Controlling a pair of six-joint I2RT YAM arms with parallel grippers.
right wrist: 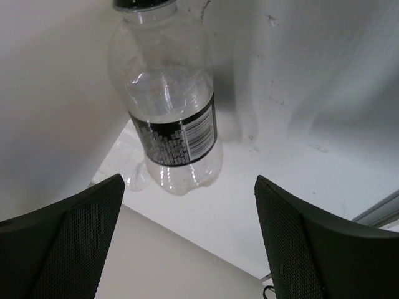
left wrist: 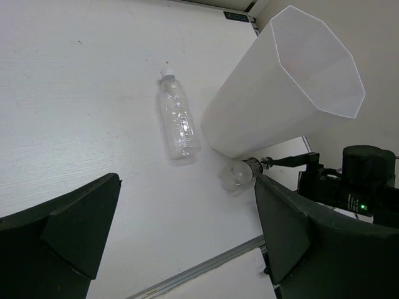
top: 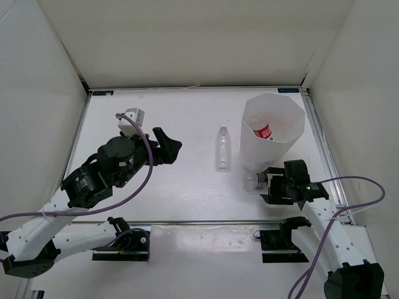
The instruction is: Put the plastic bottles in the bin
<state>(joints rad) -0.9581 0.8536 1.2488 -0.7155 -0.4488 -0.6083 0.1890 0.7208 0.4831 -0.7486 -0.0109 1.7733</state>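
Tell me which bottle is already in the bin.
The red-labelled bottle, down inside the bin. The plain bottle lies on the table, and the black-labelled bottle lies outside by the bin's base.

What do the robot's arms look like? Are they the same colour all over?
No. Both the left arm and the right arm have white tube-like links and chunky black joints. A purple cable loops along each. The left gripper and right gripper are black with wedge-shaped fingers; the right one's show a fine mesh texture. A small green light glows on the right wrist.
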